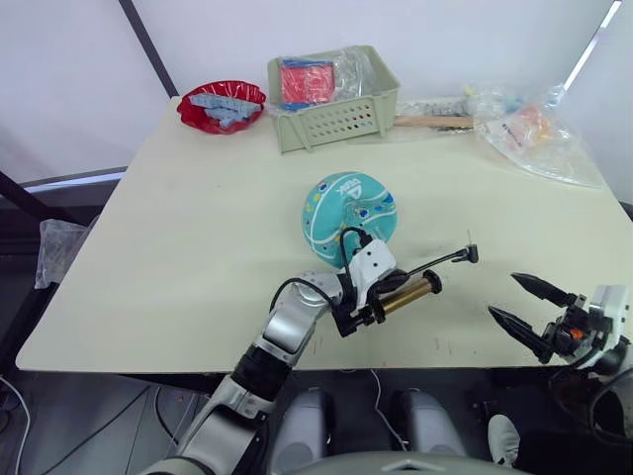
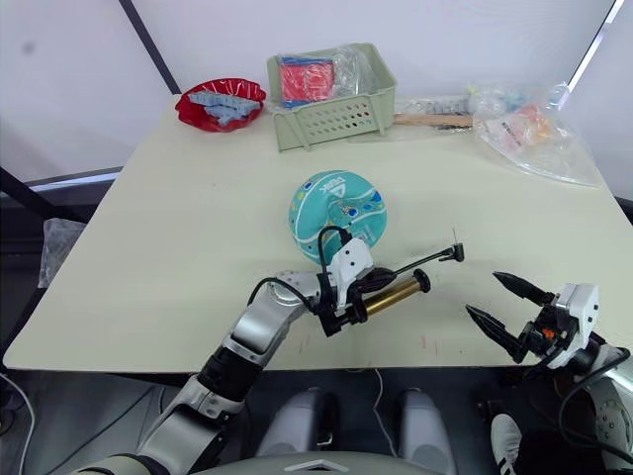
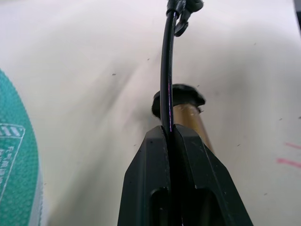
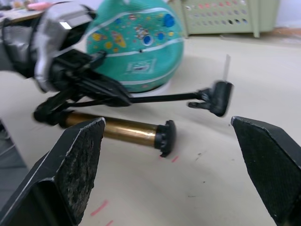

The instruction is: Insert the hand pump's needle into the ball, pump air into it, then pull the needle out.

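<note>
1. In the head views, the ball (image 1: 349, 216) sat near the middle of the table (image 1: 178, 257), well short of the green basket (image 1: 331, 99) and the red bowl (image 1: 222, 106) along the far edge. Just on the near side of the ball, the left gripper (image 1: 381, 287) was clenched on the thin black hose (image 1: 435, 262), with the pump (image 1: 406, 295) under it, barrel pointing right. The hose ran out to the right, ending in a black tip with the needle (image 1: 471, 237) pointing up, clear of the ball. The right gripper (image 1: 526, 305) hung at the near right edge of the table, fingers spread wide and holding nothing.

2. In the left wrist view, the two black fingers (image 3: 155, 174) were pinched together on the hose (image 3: 165, 70), with the gold barrel and its black end cap (image 3: 178, 99) just beyond them and the ball (image 3: 19, 160) off to one side.

3. In the right wrist view, the right gripper's fingers (image 4: 80, 155) stood far apart. Between them were the pump (image 4: 117, 129), the hose tip with the upright needle (image 4: 227, 66), and the ball (image 4: 136, 42) behind.
</note>
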Controlling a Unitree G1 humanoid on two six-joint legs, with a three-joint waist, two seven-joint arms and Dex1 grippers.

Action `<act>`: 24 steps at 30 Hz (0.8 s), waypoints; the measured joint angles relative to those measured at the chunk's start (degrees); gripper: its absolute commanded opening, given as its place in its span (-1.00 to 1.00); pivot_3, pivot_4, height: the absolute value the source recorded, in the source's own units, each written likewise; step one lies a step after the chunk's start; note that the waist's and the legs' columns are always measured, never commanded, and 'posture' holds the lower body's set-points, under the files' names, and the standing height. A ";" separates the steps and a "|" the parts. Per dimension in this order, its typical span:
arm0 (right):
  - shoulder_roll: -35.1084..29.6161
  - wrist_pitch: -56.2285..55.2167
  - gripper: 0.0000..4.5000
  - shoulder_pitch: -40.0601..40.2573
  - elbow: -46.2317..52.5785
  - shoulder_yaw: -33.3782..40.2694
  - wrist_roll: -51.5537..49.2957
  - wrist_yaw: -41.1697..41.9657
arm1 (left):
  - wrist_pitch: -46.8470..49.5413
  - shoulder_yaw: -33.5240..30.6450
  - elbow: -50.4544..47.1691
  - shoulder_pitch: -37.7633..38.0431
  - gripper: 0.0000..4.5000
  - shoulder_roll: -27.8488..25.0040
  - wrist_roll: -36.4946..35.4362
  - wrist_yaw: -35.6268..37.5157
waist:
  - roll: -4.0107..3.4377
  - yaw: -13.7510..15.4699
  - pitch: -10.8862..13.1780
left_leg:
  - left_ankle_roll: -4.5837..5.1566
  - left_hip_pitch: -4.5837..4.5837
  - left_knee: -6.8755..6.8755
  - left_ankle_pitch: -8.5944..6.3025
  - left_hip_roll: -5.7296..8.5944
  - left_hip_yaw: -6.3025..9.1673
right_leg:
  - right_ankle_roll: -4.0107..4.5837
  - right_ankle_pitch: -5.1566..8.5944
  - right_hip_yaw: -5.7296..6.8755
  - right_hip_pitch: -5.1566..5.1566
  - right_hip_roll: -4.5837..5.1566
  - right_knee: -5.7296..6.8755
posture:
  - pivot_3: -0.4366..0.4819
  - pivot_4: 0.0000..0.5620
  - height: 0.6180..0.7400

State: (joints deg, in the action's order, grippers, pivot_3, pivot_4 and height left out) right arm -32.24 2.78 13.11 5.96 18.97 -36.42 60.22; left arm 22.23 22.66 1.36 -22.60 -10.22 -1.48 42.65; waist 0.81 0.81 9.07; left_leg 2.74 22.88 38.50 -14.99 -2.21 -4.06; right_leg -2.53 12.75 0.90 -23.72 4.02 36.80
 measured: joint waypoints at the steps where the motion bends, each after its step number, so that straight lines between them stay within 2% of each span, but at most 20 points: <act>1: 0.01 1.57 1.00 -0.18 0.43 0.00 -0.24 -1.22 | -0.13 -0.23 -0.65 0.64 -0.97 -0.11 -0.67 0.24 | 0.00 0.00 0.00 | 0.00 0.00 0.00 0.00 -0.01 0.00 | 0.00 0.00 0.00 0.00 0.00 0.00 | -0.05 -0.47 0.96; 15: 5.24 27.92 1.00 -8.80 5.52 -0.08 -17.54 -20.76 | -1.68 -2.53 -2.28 4.83 -0.97 0.61 -8.37 3.27 | 0.00 -0.01 0.00 | 0.01 0.04 -0.01 -0.01 -0.01 0.01 | 0.01 -0.01 0.00 -0.01 0.00 0.00 | -0.05 -0.47 0.96; 24: 5.84 34.25 1.00 -10.70 6.55 0.09 -23.39 -23.57 | -1.68 -2.48 -3.08 5.61 -0.97 0.51 -9.95 3.59 | -0.01 -0.05 0.00 | 0.02 0.06 -0.02 -0.01 0.01 0.01 | -0.01 0.00 0.00 -0.02 -0.01 -0.01 | -0.05 -0.47 0.96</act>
State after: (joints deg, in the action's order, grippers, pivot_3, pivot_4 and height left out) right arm -26.41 37.02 2.41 12.51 19.06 -59.81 36.65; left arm 20.55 20.18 -1.72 -17.00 -9.71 -11.43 46.24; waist 0.81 0.76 9.07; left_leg 2.75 22.93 38.49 -15.00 -2.20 -4.05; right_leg -2.54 12.74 0.90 -23.74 4.01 36.79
